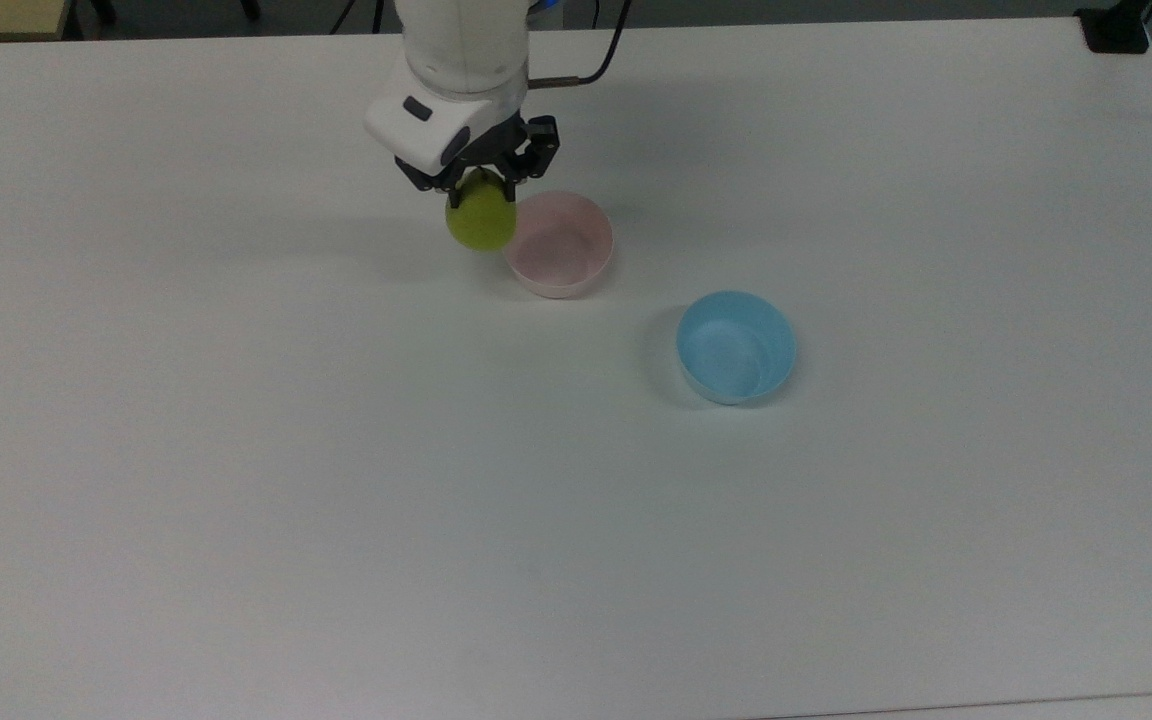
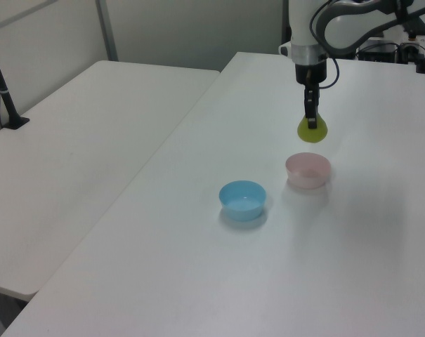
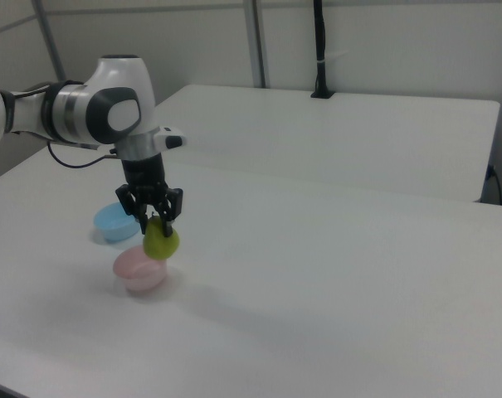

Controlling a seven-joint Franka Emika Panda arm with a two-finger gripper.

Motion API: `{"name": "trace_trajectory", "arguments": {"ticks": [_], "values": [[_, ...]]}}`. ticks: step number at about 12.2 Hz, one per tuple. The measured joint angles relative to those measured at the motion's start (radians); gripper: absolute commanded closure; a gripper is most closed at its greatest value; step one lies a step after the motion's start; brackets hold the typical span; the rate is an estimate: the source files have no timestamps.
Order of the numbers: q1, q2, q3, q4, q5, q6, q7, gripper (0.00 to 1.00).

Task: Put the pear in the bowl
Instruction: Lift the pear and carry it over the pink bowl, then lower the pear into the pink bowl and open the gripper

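Pincer (image 1: 481,187) grips pear (image 1: 481,221), seemingly overlapping bowl (image 1: 558,246) rim.

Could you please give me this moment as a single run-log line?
phase: carry | gripper: shut on small yellow-green pear, held off table | target: pale pink plastic bowl, empty | pear near bowl rim, not yet in

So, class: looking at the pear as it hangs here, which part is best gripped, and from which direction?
The narrow neck, from straight above. The pear hangs stem-up, its wide belly below the gripper, whose fingers pinch the slim top; the belly looks too broad and round.
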Motion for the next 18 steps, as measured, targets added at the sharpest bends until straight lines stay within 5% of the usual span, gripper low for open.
{"name": "trace_trajectory", "arguments": {"ticks": [9,12,14,18], "values": [[0.107,0.082,0.0,-0.004,0.0,0.039,0.122,0.52],[0.112,0.113,0.0,-0.005,0.0,0.056,0.122,0.33],[0.124,0.12,0.0,-0.005,0.0,0.057,0.123,0.0],[0.132,0.109,0.0,0.003,0.0,0.057,0.124,0.0]]}}
